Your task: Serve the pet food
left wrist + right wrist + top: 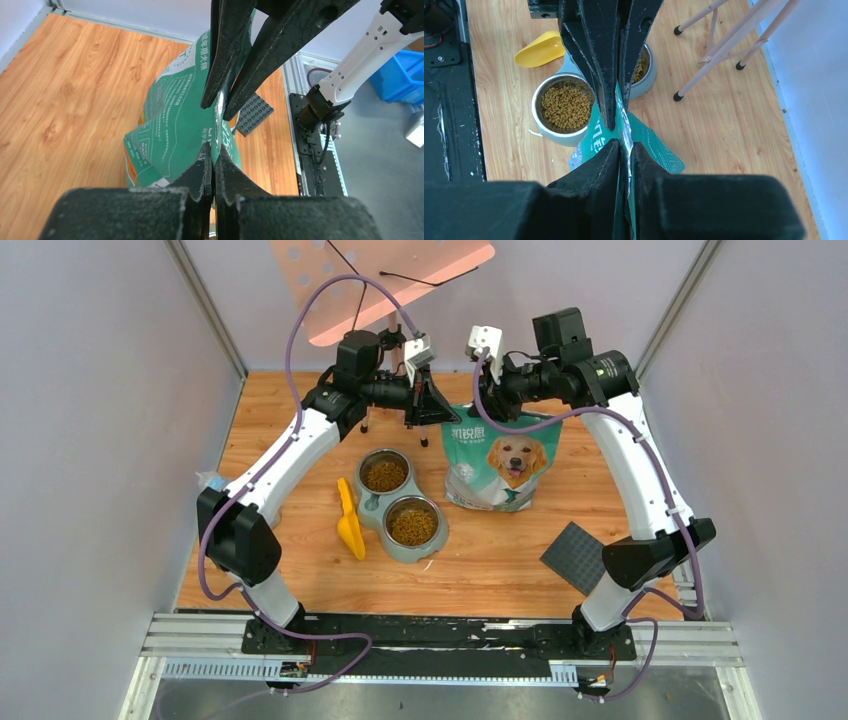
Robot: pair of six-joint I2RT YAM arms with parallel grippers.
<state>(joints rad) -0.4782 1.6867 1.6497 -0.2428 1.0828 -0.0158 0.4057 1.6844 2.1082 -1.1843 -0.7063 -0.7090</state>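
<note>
Pale walls [90,440] box the wooden desk [490,575], bare at its near middle. Pet food [412,526] fills two bowls [440,530] left of the bag [500,475]. The wrist views show the left fingers [197,172] and right fingers [596,167] pinching its top seam.

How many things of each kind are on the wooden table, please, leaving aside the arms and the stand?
Steel bowls, each holding pet food: 2
Yellow scoop: 1
Teal bag: 1
Dark studded mat: 1
Clear bluish plastic item: 1
Total: 6
</note>
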